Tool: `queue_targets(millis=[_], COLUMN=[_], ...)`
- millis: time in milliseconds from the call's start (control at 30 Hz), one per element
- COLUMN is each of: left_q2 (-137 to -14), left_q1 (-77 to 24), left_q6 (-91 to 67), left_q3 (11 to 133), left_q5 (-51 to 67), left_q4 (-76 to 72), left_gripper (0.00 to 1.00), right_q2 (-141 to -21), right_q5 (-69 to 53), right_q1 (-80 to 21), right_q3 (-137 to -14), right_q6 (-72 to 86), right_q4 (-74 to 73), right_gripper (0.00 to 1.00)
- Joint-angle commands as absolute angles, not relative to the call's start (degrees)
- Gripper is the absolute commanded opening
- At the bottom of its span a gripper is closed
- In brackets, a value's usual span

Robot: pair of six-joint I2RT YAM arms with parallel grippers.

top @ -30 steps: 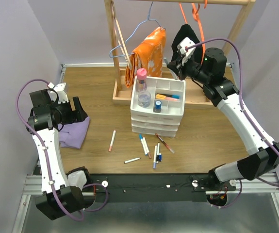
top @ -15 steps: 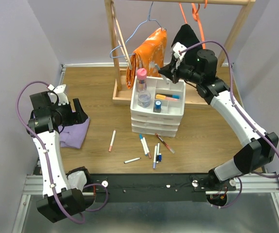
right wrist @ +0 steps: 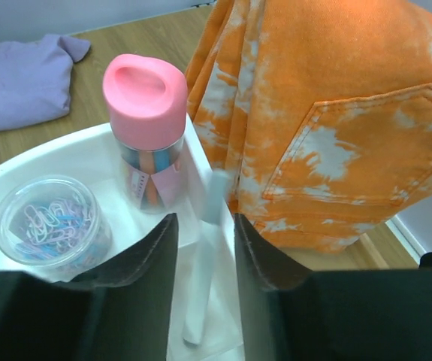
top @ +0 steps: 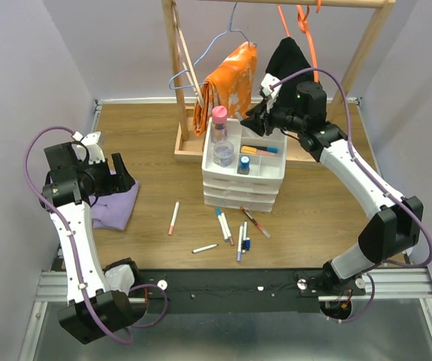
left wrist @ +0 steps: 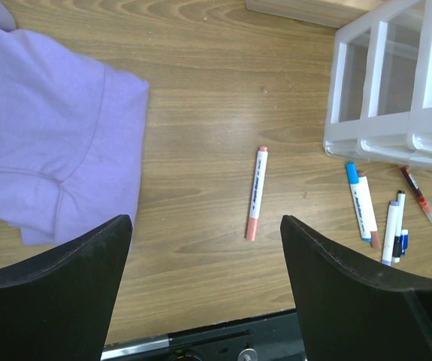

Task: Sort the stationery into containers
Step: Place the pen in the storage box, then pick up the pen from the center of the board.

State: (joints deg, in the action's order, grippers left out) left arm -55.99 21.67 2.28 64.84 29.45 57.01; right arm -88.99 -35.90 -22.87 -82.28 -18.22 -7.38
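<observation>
The right claw hangs over the back edge of the white plastic divided tray with its black fingers parted by a narrow gap. A slim white pen, blurred and tilted, stands in that gap and is thinner than it; whether it brushes either finger cannot be told. The pen runs along the tray's back wall just beside the tall pink-capped bottle, though which compartment it is in is unclear. A clear round jar of coloured paper clips sits next to that bottle.

From above, a small blue-capped bottle stands in a front compartment, and orange and blue markers lie just behind it. The tray tops a white drawer unit. Loose pens lie on the wooden table in front of it — one pink-tipped pen apart to the left.

The left claw, fingers spread wide and empty, hovers near the purple cloth. An orange tie-dye garment hangs just behind the tray.

Since a second ago the right arm has swung left along the tray's back edge toward the pink-capped bottle — the pens on the table have not moved.
</observation>
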Motion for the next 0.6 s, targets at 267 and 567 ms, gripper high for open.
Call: queue_targets(millis=[267,567], left_q2=[-62.3,-72.1], left_q1=[6.6,-6.1], left_q6=[3.4,-1.5], left_q3=[64.2,61.2], left_q5=[27.5,23.0], left_q4=[57.7,53.4], left_gripper=[0.86,0.72], right_q2=[-77.0,-65.1], right_q5=[-32.0,-25.1], right_q1=[-22.9,-22.9], right_q3=[-86.3,-85.1], right_q6=[-13.8,-18.7], right_q4=[-12.9,-26.8], right_gripper=[0.49,0.52])
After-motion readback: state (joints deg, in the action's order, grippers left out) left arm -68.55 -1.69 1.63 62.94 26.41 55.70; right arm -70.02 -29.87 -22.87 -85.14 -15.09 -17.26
